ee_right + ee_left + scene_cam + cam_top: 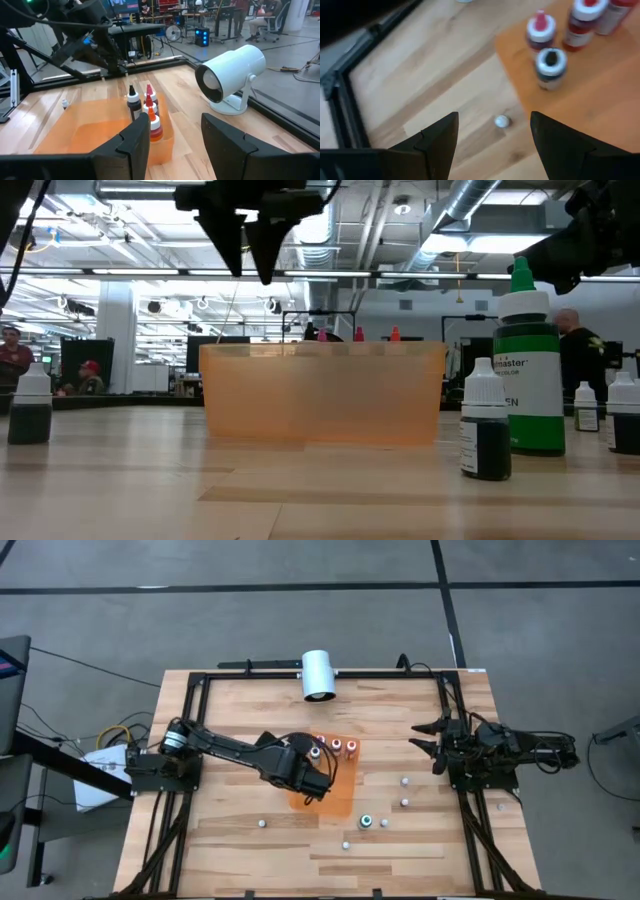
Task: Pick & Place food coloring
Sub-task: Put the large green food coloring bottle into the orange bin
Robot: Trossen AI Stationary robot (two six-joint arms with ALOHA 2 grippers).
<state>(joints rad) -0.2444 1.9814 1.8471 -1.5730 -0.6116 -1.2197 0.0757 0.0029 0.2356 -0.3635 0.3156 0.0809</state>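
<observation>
Left gripper (318, 783) hovered open and empty above the translucent orange plastic tray (338, 802) at frame centre.
Four small capped food-colouring bottles (333, 747) stood in the tray's upper edge; others stood scattered lower right. A careless descent risked toppling them.

Four bottles (336, 746) in tray (340, 802), left hand (322, 783) above, bottles scattered right (404, 781)

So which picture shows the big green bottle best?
The low view: the green bottle stands close and tall, with its label showing. The high view shows only a tiny teal cap from above. Neither wrist view shows it.
</observation>
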